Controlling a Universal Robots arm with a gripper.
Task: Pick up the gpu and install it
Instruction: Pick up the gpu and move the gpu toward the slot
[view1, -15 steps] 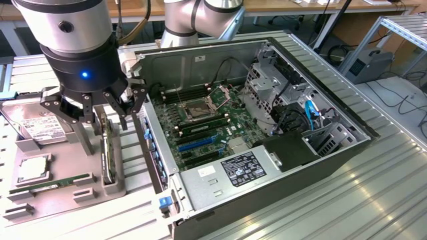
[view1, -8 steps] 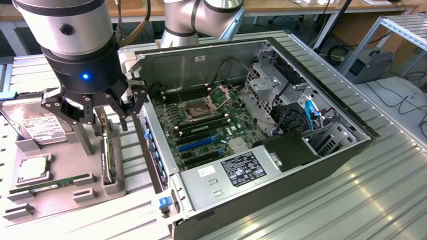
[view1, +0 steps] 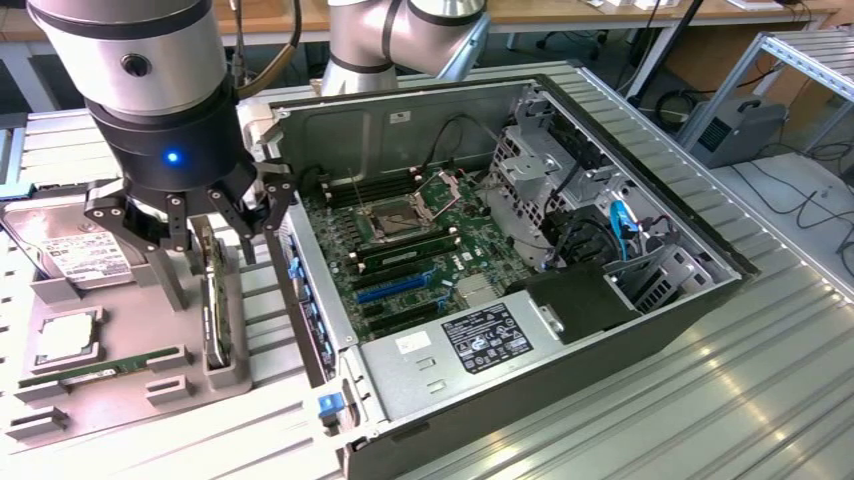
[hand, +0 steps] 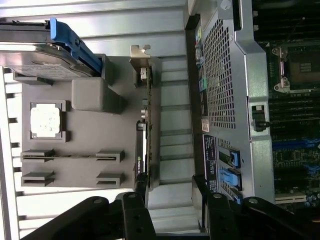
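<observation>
Gripper (view1: 218, 238) spread wide, hovers over gpu (view1: 214, 300), which stands on edge in grey holder (view1: 147, 320) beside PC case (view1: 534, 400). Judgement: centre card between fingers, descend straight, pinch top edge squarely.

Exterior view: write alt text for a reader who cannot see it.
A robot arm's open gripper hangs over the gpu, a thin black card standing on edge in a grey tray. An open computer case lies at the exterior view's right of the tray.
</observation>
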